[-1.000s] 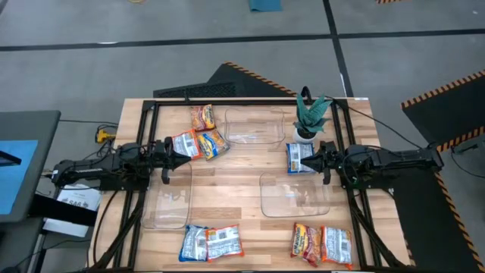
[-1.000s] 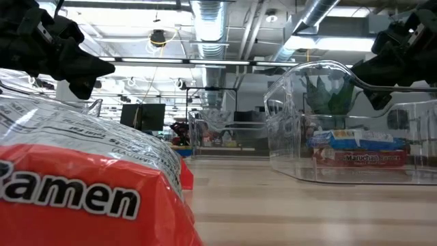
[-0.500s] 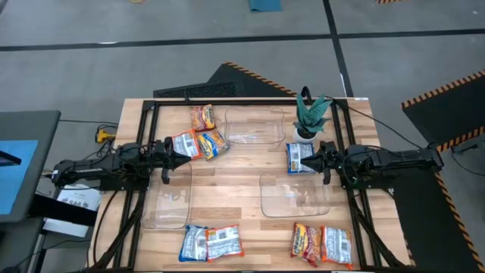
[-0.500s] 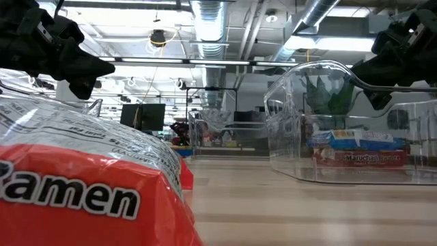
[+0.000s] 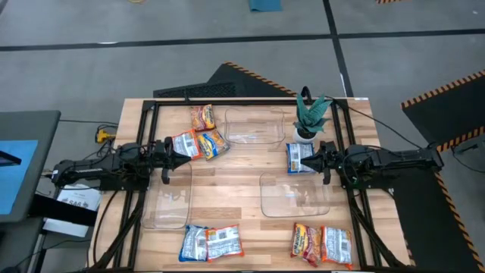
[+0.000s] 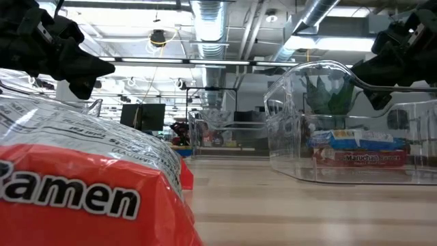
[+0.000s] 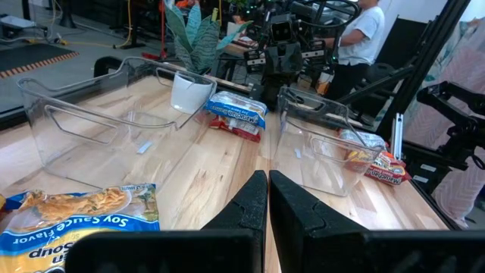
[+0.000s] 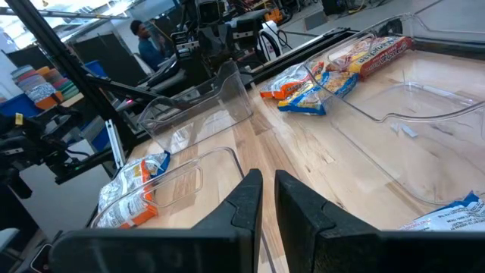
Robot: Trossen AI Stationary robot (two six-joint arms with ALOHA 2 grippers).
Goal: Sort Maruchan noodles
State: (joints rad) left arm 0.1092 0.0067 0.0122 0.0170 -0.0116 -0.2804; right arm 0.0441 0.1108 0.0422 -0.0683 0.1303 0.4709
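Two arms lie low and level over the desk, reaching inward from the left and right edges toward each other. Left claw has its fingers pressed together with nothing between them, tip just beside a blue-white packet near the far-left part of the desk. Right claw has a narrow gap between its fingers and nothing gripped, tip over the edge of a blue packet lying by the potted plant near the far-right corner.

Noodle packets sit in clusters: an orange one at the far edge, another orange one touching the blue-white packet, a pair at the near edge left of centre, a red pair at the near-right corner.

Three clear bins: far centre, near left, right of centre. All three look free of packets in the high view.
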